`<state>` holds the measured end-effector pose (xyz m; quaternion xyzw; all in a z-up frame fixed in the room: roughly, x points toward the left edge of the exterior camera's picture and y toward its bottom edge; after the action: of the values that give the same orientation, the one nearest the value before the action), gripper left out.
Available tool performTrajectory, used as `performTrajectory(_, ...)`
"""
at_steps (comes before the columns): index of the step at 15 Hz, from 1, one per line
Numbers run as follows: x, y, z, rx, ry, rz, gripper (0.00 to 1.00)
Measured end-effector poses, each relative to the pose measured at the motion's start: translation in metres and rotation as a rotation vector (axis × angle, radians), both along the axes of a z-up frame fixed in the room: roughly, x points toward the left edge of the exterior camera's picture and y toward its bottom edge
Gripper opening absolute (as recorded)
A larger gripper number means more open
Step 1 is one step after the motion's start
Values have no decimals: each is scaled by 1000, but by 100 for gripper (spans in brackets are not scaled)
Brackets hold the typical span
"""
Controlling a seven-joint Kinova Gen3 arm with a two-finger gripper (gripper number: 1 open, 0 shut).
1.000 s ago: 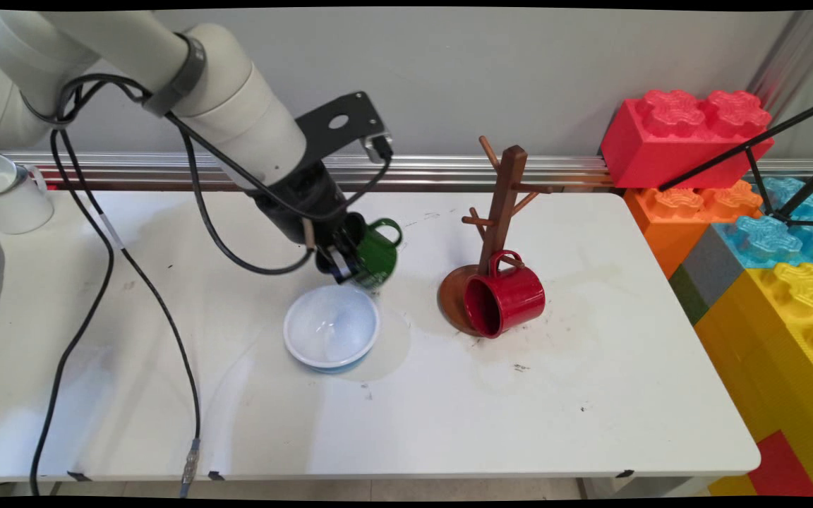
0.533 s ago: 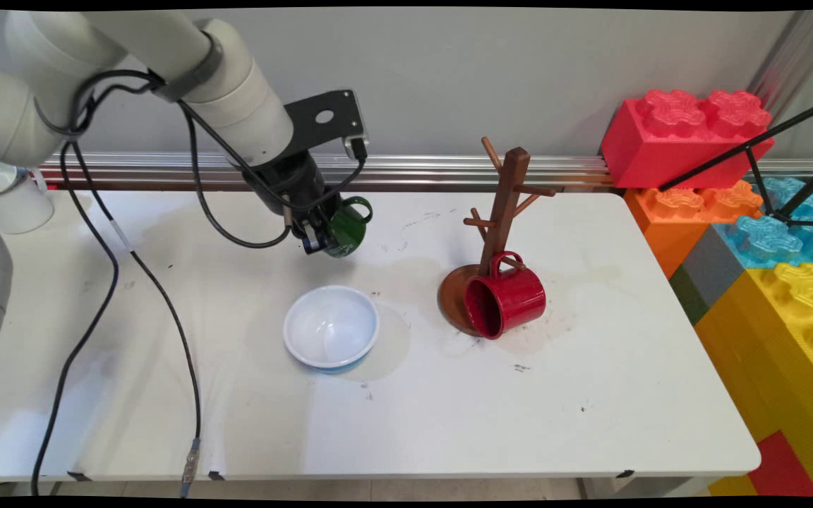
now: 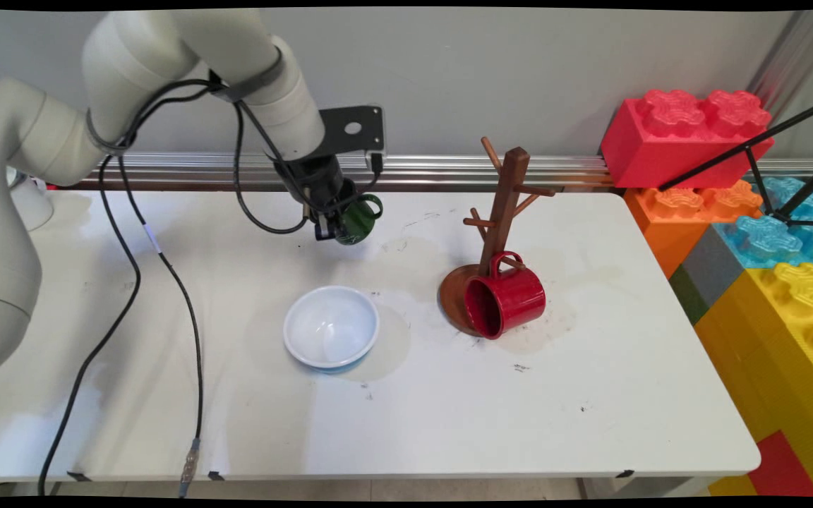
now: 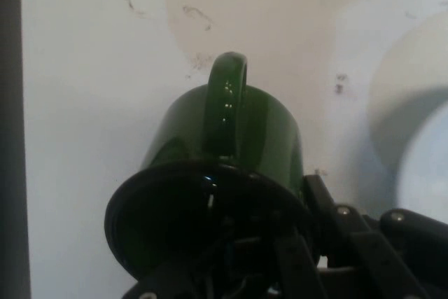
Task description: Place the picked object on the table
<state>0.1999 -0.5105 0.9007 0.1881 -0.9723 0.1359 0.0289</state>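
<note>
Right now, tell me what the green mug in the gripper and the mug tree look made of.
Green mug: probably enamelled metal or glazed ceramic; its glossy skin shows sharp highlights along the handle, and which of the two cannot be told. Mug tree: apparently wood, brown with a smooth satin finish, with peg-like branches and a round base.

You are looking at a robot lab or test room, not a home. The white arm (image 3: 166,63) with loose black cables (image 3: 117,282) works at a plain white table (image 3: 590,423), scuffed and stained, its edge marked with bits of black tape (image 3: 78,476). A metal rail (image 3: 449,169) runs along the bare grey wall (image 3: 519,70) behind it. To the right, giant toy bricks (image 3: 766,233) in red, orange, blue and yellow are stacked as a barrier, and black tripod legs (image 3: 795,169) cross in front of them. The crockery is sparse and set out like props: bowl (image 3: 331,327), red mug (image 3: 505,296), mug tree (image 3: 502,212).
</note>
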Motion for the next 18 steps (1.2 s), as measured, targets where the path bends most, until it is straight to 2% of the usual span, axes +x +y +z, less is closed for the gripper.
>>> performTrajectory(6, -6, -23, -30, 41, -76, -88, 0)
performTrajectory(18, -34, -34, -78, 114, -131, -129, 0)
